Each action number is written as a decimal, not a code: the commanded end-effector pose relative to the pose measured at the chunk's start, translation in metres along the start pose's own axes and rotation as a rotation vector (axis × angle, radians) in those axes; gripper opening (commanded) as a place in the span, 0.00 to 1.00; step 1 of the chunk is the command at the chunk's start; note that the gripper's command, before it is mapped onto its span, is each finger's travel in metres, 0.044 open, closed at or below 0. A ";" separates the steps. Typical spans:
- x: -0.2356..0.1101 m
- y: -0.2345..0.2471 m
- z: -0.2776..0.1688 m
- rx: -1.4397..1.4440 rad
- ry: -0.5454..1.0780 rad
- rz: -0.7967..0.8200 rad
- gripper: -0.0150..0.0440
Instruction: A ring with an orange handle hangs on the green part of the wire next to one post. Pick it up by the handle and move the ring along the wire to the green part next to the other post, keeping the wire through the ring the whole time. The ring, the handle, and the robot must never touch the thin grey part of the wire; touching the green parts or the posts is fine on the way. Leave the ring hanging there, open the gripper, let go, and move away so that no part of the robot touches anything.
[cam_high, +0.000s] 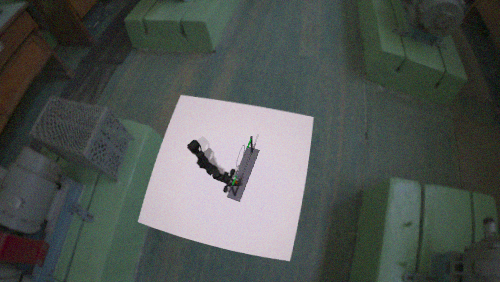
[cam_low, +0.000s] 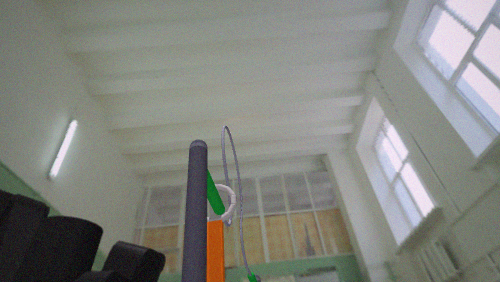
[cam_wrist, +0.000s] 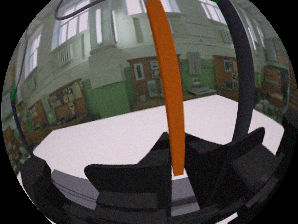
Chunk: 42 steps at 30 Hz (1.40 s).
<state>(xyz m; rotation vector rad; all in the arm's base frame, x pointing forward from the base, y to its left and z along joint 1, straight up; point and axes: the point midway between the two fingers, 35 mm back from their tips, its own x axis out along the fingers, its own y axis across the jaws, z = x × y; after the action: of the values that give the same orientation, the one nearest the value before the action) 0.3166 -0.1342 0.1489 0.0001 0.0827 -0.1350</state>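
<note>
The orange handle (cam_wrist: 169, 83) (cam_low: 215, 250) stands upright with its lower end between my fingers. My gripper (cam_wrist: 170, 135) (cam_high: 229, 184) is shut on it. The pale ring (cam_low: 232, 201) at the handle's top hangs on the green part of the wire (cam_low: 215, 194) next to the near dark post (cam_low: 195, 215) (cam_wrist: 241, 63). The thin grey wire (cam_low: 231, 165) (cam_wrist: 67, 10) arches up and away from there. In the overhead view the far post's green part (cam_high: 250, 142) is at the other end of the grey base (cam_high: 246, 170).
The base stands on a white square mat (cam_high: 190, 210). Green machine blocks (cam_high: 415, 50) and a mesh-covered box (cam_high: 80, 132) lie around the mat on the floor.
</note>
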 end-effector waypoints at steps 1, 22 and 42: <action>0.001 0.000 0.002 -0.004 -0.006 0.003 0.00; 0.001 0.004 0.002 -0.003 -0.006 0.004 0.00; 0.001 0.025 0.003 0.003 -0.009 0.008 0.00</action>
<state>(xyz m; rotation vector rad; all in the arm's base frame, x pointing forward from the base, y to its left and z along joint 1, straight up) 0.3211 -0.1137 0.1507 -0.0022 0.0766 -0.1269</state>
